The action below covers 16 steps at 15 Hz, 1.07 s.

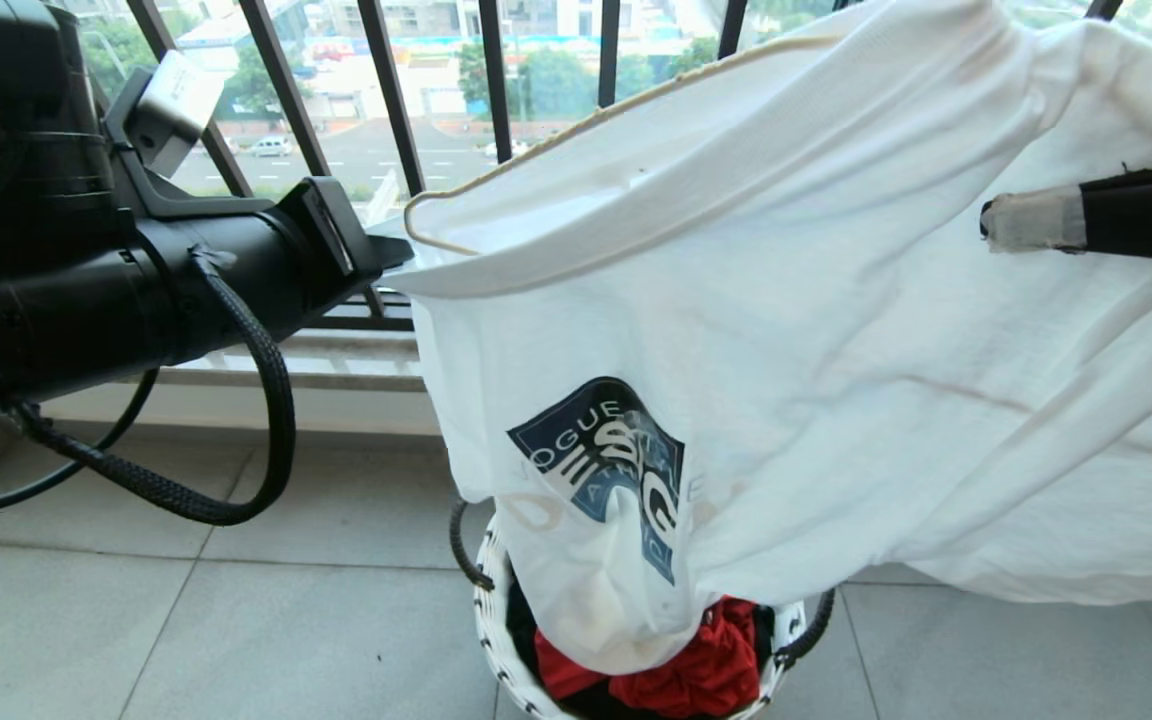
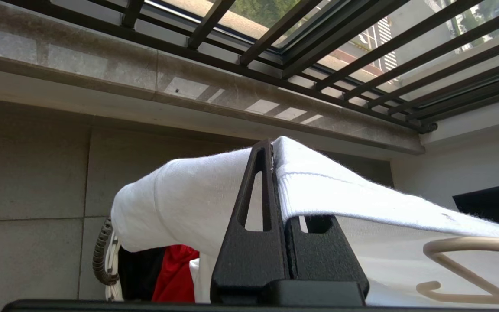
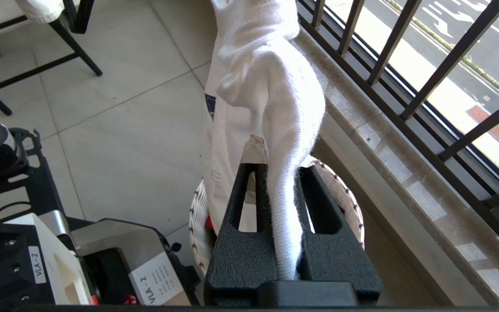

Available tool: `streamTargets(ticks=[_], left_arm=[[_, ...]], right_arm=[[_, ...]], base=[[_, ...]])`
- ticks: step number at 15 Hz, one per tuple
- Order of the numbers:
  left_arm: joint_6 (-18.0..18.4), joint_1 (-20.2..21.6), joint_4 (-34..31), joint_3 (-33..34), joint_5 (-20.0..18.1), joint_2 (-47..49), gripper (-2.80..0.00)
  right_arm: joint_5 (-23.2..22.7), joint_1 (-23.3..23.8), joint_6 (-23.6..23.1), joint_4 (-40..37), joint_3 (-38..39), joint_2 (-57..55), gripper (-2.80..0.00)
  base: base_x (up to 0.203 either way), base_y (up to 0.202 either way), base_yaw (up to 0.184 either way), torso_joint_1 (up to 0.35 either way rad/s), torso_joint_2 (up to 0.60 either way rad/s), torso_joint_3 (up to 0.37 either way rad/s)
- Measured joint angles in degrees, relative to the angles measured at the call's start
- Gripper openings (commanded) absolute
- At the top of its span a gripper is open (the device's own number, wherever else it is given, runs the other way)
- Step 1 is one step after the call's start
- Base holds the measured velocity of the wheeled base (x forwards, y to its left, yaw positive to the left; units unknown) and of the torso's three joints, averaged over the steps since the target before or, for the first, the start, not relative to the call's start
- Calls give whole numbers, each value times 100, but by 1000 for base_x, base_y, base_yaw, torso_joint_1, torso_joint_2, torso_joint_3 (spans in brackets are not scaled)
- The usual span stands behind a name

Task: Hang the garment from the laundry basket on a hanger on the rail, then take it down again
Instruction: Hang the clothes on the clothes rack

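White T-shirt (image 1: 816,330) with dark blue chest print stretched in air between both arms, above laundry basket (image 1: 496,640) on tiled floor. Left gripper (image 1: 391,262) clamped on shirt edge at left, beside end of cream wire hanger (image 1: 436,215) lying inside shirt. Right gripper (image 3: 275,186) clamped on bunched fold of shirt at right. Shirt's lower end dips into basket, touching red cloth (image 1: 706,670) inside. Black window railing (image 1: 496,80) behind, street beyond.

Head view looks down, close on garment (image 1: 786,330); both wrist views, closer, share it and laundry basket (image 3: 345,195).
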<state>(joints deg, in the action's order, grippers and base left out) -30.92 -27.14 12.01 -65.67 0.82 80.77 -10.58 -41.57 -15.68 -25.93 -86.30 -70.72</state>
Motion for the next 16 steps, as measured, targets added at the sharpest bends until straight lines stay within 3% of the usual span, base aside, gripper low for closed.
streamTargets(ticks=[5,9,11,16], left_arm=[[7,129,-152,-163,1,-102,-280],[-4,137,-848,-408,-271,-312,-280],[-11,139,-896,-466,-290,-406,-280],[-11,139,-906,-538,-239,-483,-280]], right_arm=[[-147,45,-201,66,404,-139,-280],[-154,45,-190,713,627,-705,-280],[-125,45,-193,1028,680,-1072,-280],[382,69,-199,1781,813,-1677,-280]], base=[[0,0,0,0,0,0],[0,0,0,0,0,0],[0,0,0,0,0,0],[0,0,0,0,0,0]])
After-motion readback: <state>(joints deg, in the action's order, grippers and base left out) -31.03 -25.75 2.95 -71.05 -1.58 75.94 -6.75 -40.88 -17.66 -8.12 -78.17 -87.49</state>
